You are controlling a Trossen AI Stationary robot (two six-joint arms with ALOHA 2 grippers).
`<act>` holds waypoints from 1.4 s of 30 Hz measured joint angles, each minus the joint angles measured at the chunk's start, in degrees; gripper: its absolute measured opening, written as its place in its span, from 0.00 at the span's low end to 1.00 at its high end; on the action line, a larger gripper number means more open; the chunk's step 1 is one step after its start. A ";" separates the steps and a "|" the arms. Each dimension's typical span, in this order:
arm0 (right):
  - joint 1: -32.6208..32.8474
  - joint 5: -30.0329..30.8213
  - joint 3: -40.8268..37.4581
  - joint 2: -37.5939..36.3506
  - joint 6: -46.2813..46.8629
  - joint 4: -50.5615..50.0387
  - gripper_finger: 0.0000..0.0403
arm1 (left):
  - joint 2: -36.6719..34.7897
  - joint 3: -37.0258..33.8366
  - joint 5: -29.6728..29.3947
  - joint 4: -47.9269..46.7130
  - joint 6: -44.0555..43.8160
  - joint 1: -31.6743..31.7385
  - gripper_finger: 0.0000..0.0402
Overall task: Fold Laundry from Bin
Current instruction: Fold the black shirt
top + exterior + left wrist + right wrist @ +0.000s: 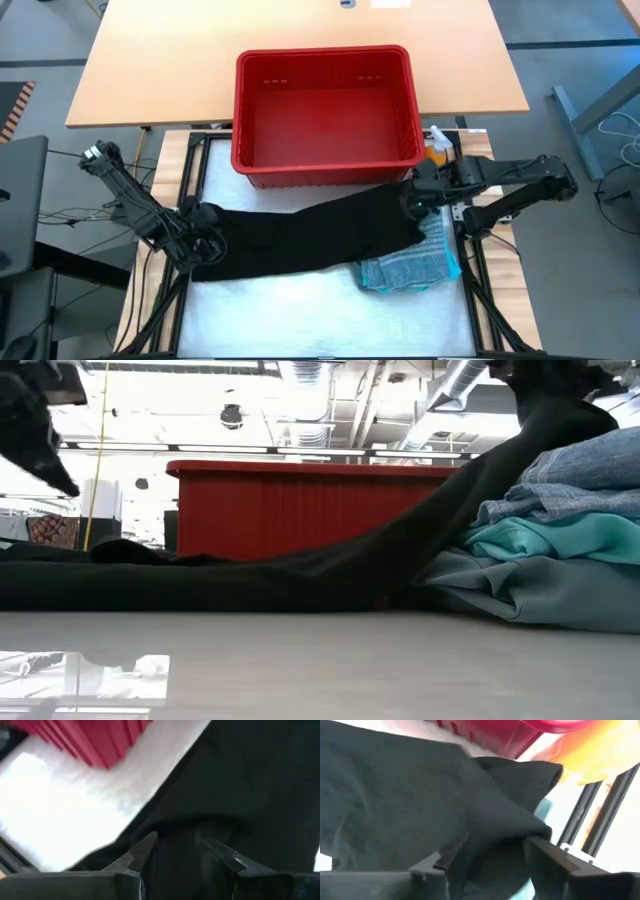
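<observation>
A black garment (310, 235) lies stretched across the white table top, in front of the red bin (325, 110), which shows nothing inside. My left gripper (205, 245) is open, just above the garment's left end (175, 840). In the low view its dark finger (55, 470) stands clear of the cloth. My right gripper (418, 200) is opening at the garment's right end, which rises off the table (540, 430). A folded pile lies at the near right: blue-grey striped cloth (415, 265), teal (560, 540), grey-green (540, 585). My right gripper is letting go of the black garment's right end (495, 840), its two fingers apart. How many layers there are, I cannot tell. That end is lifted above the folded pile. The rest slopes down toward the left and lies on the table.
An orange spray bottle (438, 145) stands at the bin's right side, close to my right arm. The folded pile lies right under the lifted end of the garment. The near part of the white table top (300, 315) is bare.
</observation>
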 joint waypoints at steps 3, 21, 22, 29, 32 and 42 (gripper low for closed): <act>-2.69 -0.25 1.76 -0.63 -2.63 0.01 0.56 | 0.00 1.59 -2.89 0.53 3.34 0.66 0.30; 18.99 -13.64 8.73 0.16 17.28 3.95 0.49 | 11.11 2.23 1.67 22.14 24.02 1.94 0.30; 21.75 -10.90 8.15 -0.02 20.77 3.99 0.49 | 12.57 2.23 1.85 22.21 23.41 1.79 0.30; 29.89 -1.05 1.90 0.14 32.11 7.72 0.48 | 21.34 2.23 3.40 28.93 26.57 1.61 0.30; 30.51 0.28 -1.65 0.05 32.34 11.53 0.48 | 24.12 2.23 5.97 32.49 29.72 1.63 0.30; 30.47 7.70 -5.46 0.05 30.53 16.30 0.47 | 30.88 2.23 12.53 36.84 26.81 1.61 0.30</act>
